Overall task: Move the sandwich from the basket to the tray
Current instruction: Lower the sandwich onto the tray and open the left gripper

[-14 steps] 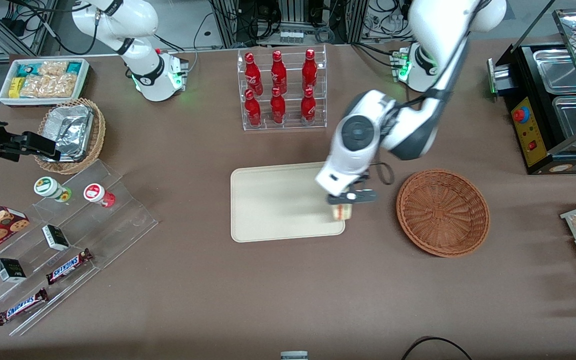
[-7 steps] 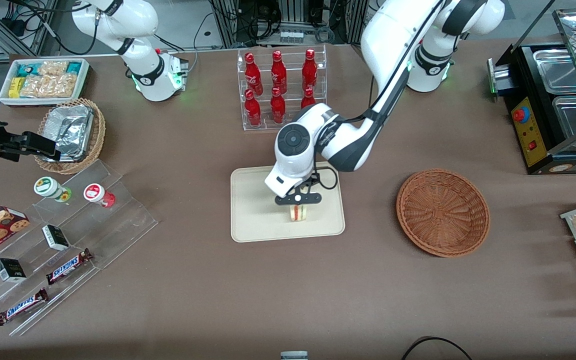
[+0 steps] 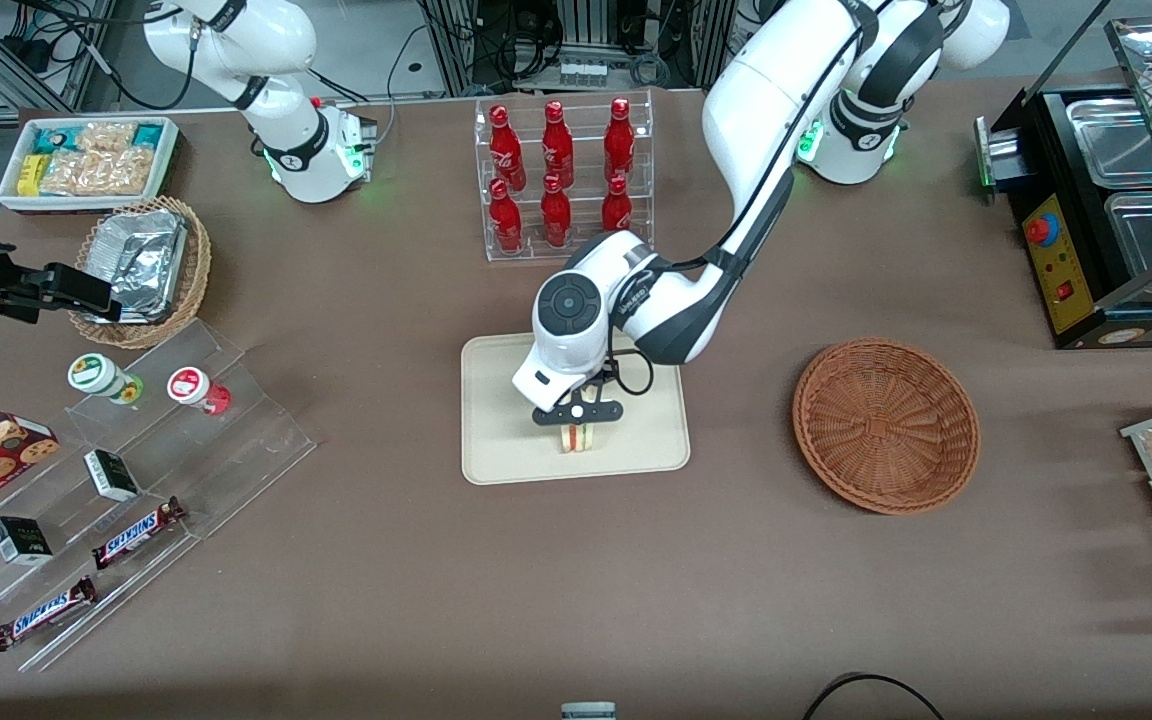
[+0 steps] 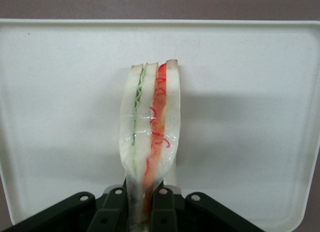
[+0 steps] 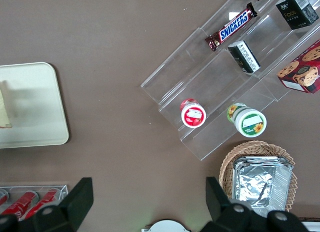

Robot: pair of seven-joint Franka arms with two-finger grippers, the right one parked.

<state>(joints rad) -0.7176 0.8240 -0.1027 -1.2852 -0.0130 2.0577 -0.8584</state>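
The sandwich (image 3: 577,437) (image 4: 150,132), a pale wedge with green and red filling, is pinched at its narrow end by my gripper (image 3: 577,420) (image 4: 140,212), which is shut on it. It hangs just over the cream tray (image 3: 506,440) (image 4: 60,91), in the half of the tray nearer the front camera; I cannot tell whether it touches the tray. The reddish-brown wicker basket (image 3: 886,424) sits beside the tray toward the working arm's end and holds nothing.
A clear rack of red bottles (image 3: 561,180) stands farther from the front camera than the tray. A clear stepped shelf (image 3: 136,450) with snacks and a tan basket with foil (image 3: 141,265) lie toward the parked arm's end. A black warmer (image 3: 1106,200) stands at the working arm's end.
The gripper carried the sandwich from the tray's basket-side edge to over the tray's middle and lowered it closer to the tray.
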